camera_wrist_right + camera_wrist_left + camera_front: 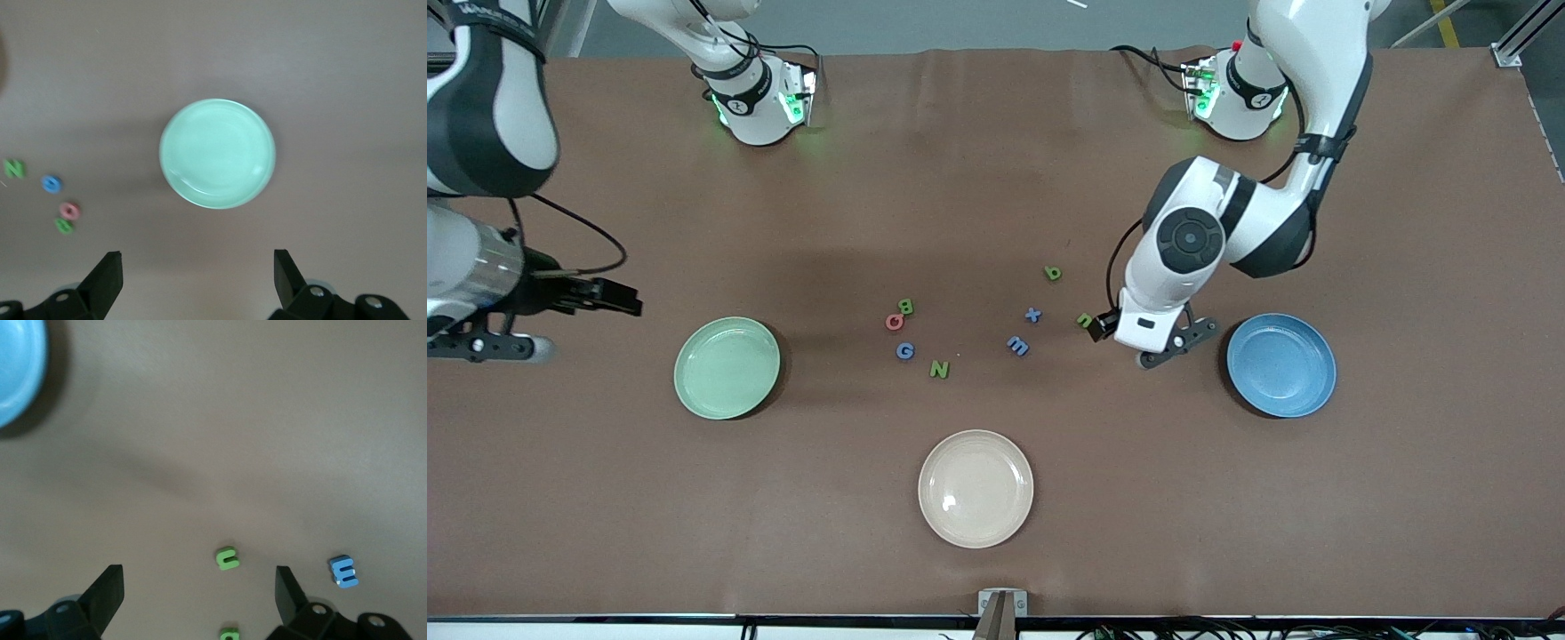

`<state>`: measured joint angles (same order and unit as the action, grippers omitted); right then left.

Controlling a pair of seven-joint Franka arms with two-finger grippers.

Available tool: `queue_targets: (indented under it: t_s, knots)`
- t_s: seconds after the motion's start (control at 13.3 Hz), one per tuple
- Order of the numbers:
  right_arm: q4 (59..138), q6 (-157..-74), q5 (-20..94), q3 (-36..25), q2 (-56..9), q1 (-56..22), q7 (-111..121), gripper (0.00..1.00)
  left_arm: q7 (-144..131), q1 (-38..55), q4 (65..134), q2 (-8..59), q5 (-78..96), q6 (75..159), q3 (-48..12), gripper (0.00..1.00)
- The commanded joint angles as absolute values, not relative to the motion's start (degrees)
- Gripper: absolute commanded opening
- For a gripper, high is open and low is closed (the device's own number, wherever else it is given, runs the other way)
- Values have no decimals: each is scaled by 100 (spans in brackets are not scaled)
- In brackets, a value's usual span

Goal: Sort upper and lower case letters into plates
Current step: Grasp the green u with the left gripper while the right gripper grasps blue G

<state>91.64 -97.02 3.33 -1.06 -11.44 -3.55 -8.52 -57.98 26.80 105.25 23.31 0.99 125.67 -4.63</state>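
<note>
The front view alone takes in the whole brown desk (996, 178); going across it from the right arm's end, the right claw (618, 298) hangs above the desk beside the mint green plate (727, 367), toward the right arm's end from it, its fingers hard to read there; then, toward the left arm's end from that plate, come the capitals: pink Q (895, 322) touching green B (905, 307), blue G (905, 351) and green N (939, 368), both nearer the camera than the Q; a cream plate (975, 488), empty, lies nearer the camera than any letter; toward the left arm's end from the N come blue m (1017, 346), blue x (1033, 315), a green b or q (1053, 273) and green n (1085, 320); last comes the blue plate (1281, 364), also empty.

The left claw (1107, 326) is over the green n, largely hidden by its own wrist in the front view; the left wrist view shows it released, fingers (107, 593) spread wide and holding nothing, the n between them on the desk, the m just beside one finger, the blue plate's rim at a corner.

The right wrist view shows the right claw (197, 277) likewise wide open and empty, the mint green plate bare between its fingers and out ahead of them, the four capitals off to one side.
</note>
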Motion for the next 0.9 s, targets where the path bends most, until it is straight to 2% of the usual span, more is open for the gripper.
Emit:
queue_targets:
  t_s: [0.0,0.3,0.45,0.83]
  knots:
    - [9525,-10192,431,-105,-1151,-956,-2052,100,-6352,2873,11187,2179,-18,13348,-431,100]
    - [10483,-11571,431,-105,-1169,-1564,-3566,100,-6740,3023,11522,2416,-17,14079,-431,100]
    - [10967,-12354,431,-105,-1273,-1809,-4101,100,-6986,3129,11514,2627,-18,14177,-422,100]
    - [10960,-13349,404,-114,-2239,-2486,-5386,100,-7144,3190,11216,3075,-35,14203,-396,94]
